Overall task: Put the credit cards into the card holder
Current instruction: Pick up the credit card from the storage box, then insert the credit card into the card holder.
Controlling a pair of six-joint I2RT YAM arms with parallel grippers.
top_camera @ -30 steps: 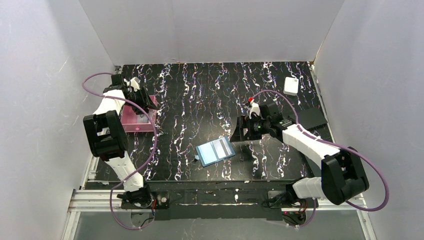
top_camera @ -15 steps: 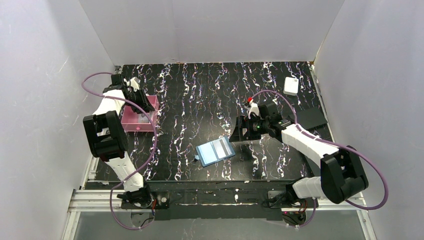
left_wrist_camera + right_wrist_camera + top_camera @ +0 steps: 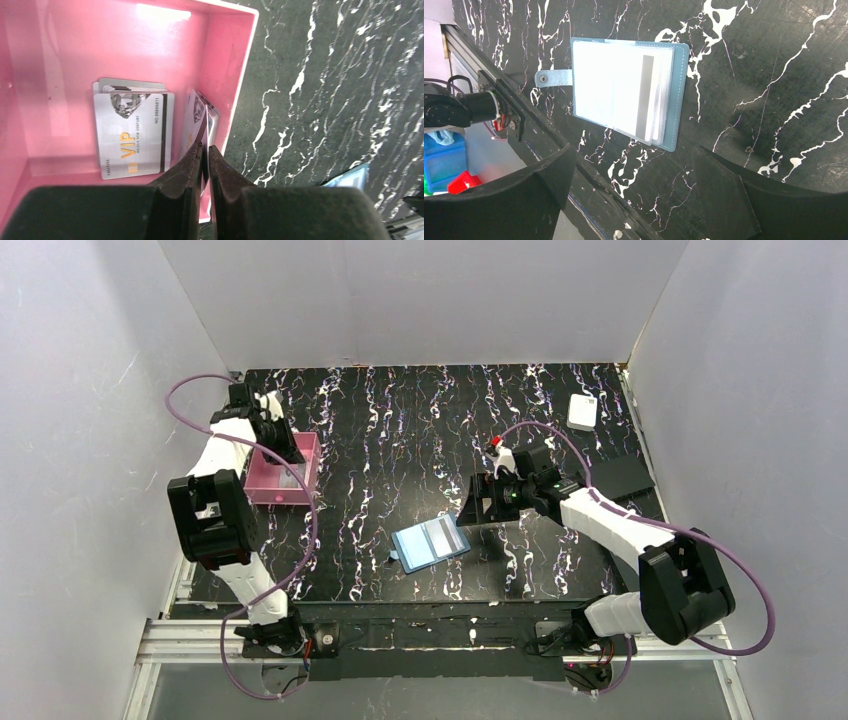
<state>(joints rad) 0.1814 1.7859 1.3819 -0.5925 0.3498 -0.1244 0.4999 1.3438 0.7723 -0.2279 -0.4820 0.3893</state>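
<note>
Overall: two arms over a black marbled table (image 3: 400,420), one at each side.
Left gripper (image 3: 205,150): down inside the pink tray (image 3: 235,75) at the table's left side, jaws pressed together on a credit card (image 3: 196,122).
Credit card: stands on edge between the fingers (image 3: 187,170), close to the tray's right wall; a second pale card leans just behind it, against that wall. I cannot tell whether the pinched card's lower edge touches the tray floor.
Card stack (image 3: 132,132): lies flat on the tray floor, just left of the pinched card. The top card is pale grey, with gold "VIP" lettering and a diamond picture.
Card holder (image 3: 431,542): teal, lying open and flat on the table near the front middle — well apart from the tray. The right wrist view shows its pale sleeves facing up, one with a grey stripe, and the snap tab (image 3: 551,77) sticking out to the side.
Right gripper (image 3: 636,165): jaws spread wide and holding nothing — it hovers just beside the card holder, on its far right side in the top view.
White box (image 3: 583,411): at the far right corner.
Black rectangle (image 3: 622,478): flat on the table's right edge, nearer than the box.
</note>
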